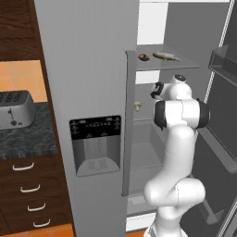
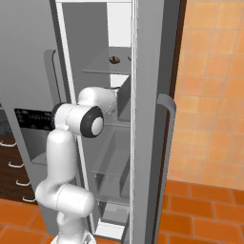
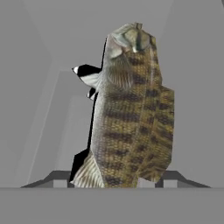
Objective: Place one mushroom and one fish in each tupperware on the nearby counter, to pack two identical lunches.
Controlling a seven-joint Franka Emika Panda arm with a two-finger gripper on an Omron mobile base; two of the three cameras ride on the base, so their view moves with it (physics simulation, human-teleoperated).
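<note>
Fish (image 3: 131,113) between claw (image 3: 111,183) tips

The left base view looks forward from behind and left of the arm (image 1: 178,152), taking in the closed fridge door (image 1: 88,92), the open fridge compartment with its upper shelf (image 1: 159,62), and the dark surface (image 1: 28,134) with a toaster (image 1: 16,109) at far left. The right base view faces the same open fridge from behind and right, sharing the arm (image 2: 71,157) and that upper shelf (image 2: 107,64), with orange floor tiles (image 2: 209,143) alongside. The hand view sits very near a fish (image 3: 131,113), looking along the end effector (image 3: 109,183) into the grey fridge interior.
</note>
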